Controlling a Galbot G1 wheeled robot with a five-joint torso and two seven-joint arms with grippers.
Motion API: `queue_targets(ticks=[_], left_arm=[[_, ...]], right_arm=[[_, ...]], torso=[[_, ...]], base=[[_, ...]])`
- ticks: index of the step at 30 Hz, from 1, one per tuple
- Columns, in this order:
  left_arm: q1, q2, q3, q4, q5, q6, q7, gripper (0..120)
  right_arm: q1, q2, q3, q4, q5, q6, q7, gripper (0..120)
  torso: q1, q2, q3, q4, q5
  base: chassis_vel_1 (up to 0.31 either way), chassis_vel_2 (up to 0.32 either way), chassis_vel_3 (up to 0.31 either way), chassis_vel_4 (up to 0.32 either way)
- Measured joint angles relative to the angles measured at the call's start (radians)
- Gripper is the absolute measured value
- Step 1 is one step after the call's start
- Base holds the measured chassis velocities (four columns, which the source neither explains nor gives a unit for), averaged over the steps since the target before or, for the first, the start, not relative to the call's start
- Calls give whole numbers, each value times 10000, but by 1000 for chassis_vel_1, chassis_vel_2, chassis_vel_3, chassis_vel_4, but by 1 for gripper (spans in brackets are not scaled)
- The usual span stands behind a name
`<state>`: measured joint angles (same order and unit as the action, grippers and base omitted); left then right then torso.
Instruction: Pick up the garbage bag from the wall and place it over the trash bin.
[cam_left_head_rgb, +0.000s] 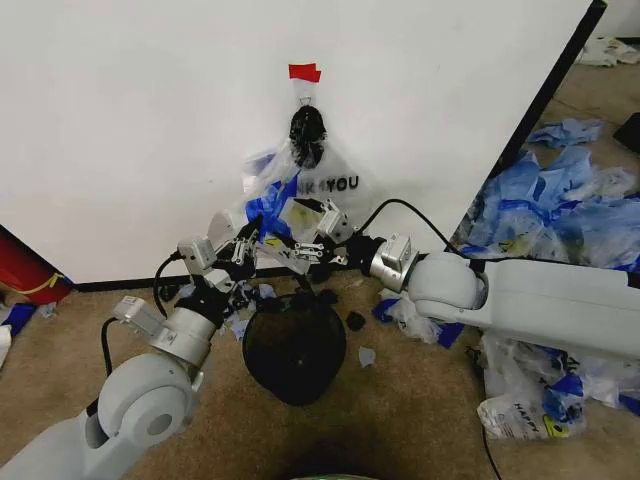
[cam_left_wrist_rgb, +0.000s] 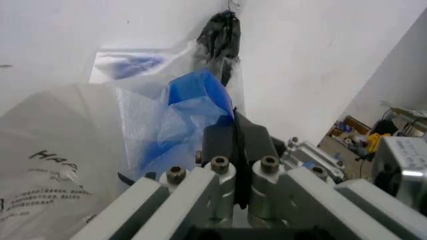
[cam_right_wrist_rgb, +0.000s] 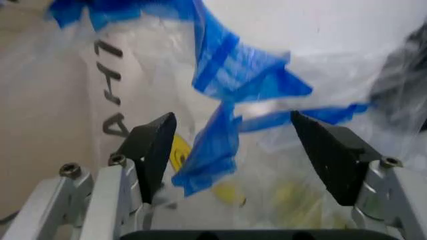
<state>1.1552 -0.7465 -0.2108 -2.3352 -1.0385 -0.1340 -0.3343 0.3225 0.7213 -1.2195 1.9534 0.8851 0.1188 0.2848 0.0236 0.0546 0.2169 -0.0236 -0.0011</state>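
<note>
**Bag on the hook, both grippers at its lower half**

Against the wall (cam_left_head_rgb: 150, 120), your bag (cam_left_head_rgb: 318, 185) hangs from the black hook (cam_left_head_rgb: 306, 130) under the red tape (cam_left_head_rgb: 304, 72), its long axis running straight down toward the bin (cam_left_head_rgb: 295, 345) on the floor below.

Your left gripper (cam_left_head_rgb: 243, 243) has its fingers pressed together on a blue handle (cam_left_wrist_rgb: 197, 95), which rises just beyond their tips. Your right gripper (cam_right_wrist_rgb: 233, 150) stands wide apart, fingers either side of a blue strip (cam_right_wrist_rgb: 213, 145) without touching it; the bag lies directly ahead of them. Both sit equally near, meeting at the bag's lower part.

The bag looks thin, clear and crumpled, with black lettering and a yellow patch behind the film. Expect it to be limp and slippery.
</note>
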Motion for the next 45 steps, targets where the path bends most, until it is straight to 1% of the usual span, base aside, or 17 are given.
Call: queue_targets(ticks=[5, 13, 17, 19, 28, 33, 34, 37, 45], left_arm=[[182, -95, -27, -19, 129, -41, 30, 0], [585, -225, -206, -26, 359, -183, 131, 0], [761, -227, -376, -87, 410, -233, 157, 0], [807, -226, -430, -119, 416, -244, 161, 0], [881, -256, -488, -198, 444, -247, 169, 0], [988, -305, -529, -214, 507, -252, 184, 0], [988, -305, -529, -214, 507, -252, 184, 0], [1031, -364, -518, -214, 579, -259, 196, 0], [1121, -439, -510, -171, 694, -301, 218, 0]], right_arm=[[248, 279, -274, 135, 844, -456, 494, 63], [582, 743, -392, 167, 1557, -1074, 1119, 57], [760, 973, -479, 197, 1914, -1550, 1537, 51], [822, 1073, -510, 238, 2061, -1798, 1738, 50], [954, 1387, -650, 221, 2401, -2094, 1973, 49], [1038, 1610, -799, 102, 2625, -2342, 2111, 38], [1038, 1610, -799, 102, 2625, -2342, 2111, 38], [1080, 1786, -849, 9, 2722, -2388, 2154, 28], [1243, 1973, -1004, -55, 2827, -2483, 2183, 23]], torso=[[0, 0, 0, 0, -2], [0, 0, 0, 1, -3], [-1, 0, 0, 1, -1], [-1, 0, 0, 0, -2], [0, 0, 0, 0, 0], [-1, 0, 0, 0, -2], [-1, 0, 0, 0, -2], [0, 0, 0, 0, -1], [0, 2, 0, 0, -1]], base=[[0, 0, 0, 0], [0, 0, 0, 0], [0, 0, 0, 0], [0, 0, 0, 0], [0, 0, 0, 0], [0, 0, 0, 0], [0, 0, 0, 0], [0, 0, 0, 0], [0, 0, 0, 0]])
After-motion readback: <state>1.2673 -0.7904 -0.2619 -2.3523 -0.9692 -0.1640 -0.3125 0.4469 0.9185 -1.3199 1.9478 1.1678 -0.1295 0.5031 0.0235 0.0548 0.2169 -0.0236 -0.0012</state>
